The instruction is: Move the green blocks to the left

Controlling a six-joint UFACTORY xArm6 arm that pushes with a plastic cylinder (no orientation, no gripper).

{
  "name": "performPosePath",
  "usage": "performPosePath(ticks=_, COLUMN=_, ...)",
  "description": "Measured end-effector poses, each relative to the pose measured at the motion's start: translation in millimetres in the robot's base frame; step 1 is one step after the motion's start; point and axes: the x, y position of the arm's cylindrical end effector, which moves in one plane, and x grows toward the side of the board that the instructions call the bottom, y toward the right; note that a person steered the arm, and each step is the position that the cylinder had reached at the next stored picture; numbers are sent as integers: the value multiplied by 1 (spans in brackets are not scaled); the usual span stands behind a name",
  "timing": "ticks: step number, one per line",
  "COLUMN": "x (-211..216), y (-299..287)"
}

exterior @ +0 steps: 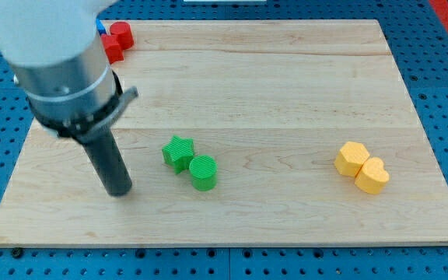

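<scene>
Resting on the wooden board (pixel 286 70) toward the view's left, my tip (pixel 120 190) ends a bare dark rod with no claw to open or close, and it grasps nothing; above it, at the view's top left, red blocks (pixel 117 39) and a partly hidden blue block (pixel 99 27) sit by the board's edge. Right of my tip and apart from it, the green star block (pixel 178 152) touches the green cylinder block (pixel 203 172) near the middle. Farther right, well apart, the yellow hexagonal block (pixel 352 158) touches the yellow heart block (pixel 372 176).
</scene>
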Motion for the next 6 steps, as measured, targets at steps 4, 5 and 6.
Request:
performPosePath(ticks=4, x=-8, y=126)
performPosePath(ticks=5, x=-28, y=111)
performPosePath(ticks=6, x=-47, y=66)
